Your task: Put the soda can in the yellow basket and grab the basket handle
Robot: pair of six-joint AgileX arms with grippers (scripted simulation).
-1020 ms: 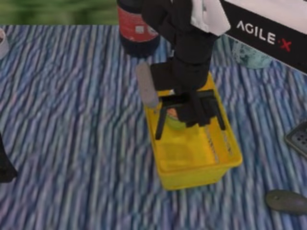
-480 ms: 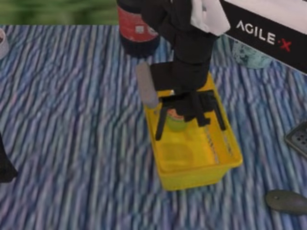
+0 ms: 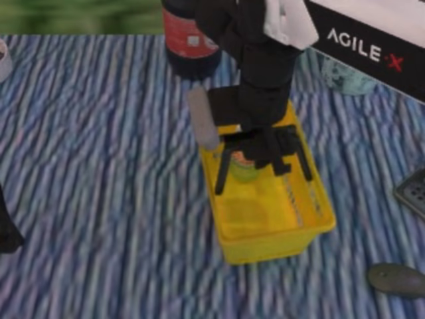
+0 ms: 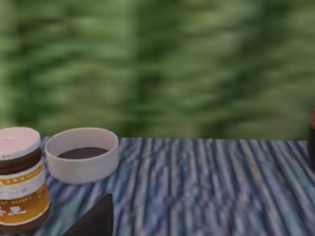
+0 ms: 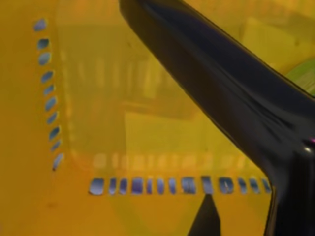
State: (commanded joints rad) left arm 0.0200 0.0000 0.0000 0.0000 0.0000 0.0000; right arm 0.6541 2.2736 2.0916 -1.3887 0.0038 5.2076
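Can (image 3: 242, 166) sits inside the basket (image 3: 312, 219) at its far end in the top view, under the right hand (image 3: 262, 156); that hand is spread. The handle (image 3: 222, 169) arches across the rim. The left arm is parked at the bench's left edge.

The left wrist view shows a jar (image 4: 19, 179) and a white bowl (image 4: 83, 155) on the bench (image 4: 206, 187).

The right wrist view shows the basket's slotted yellow wall (image 5: 98, 123) and a dark finger (image 5: 221, 93).
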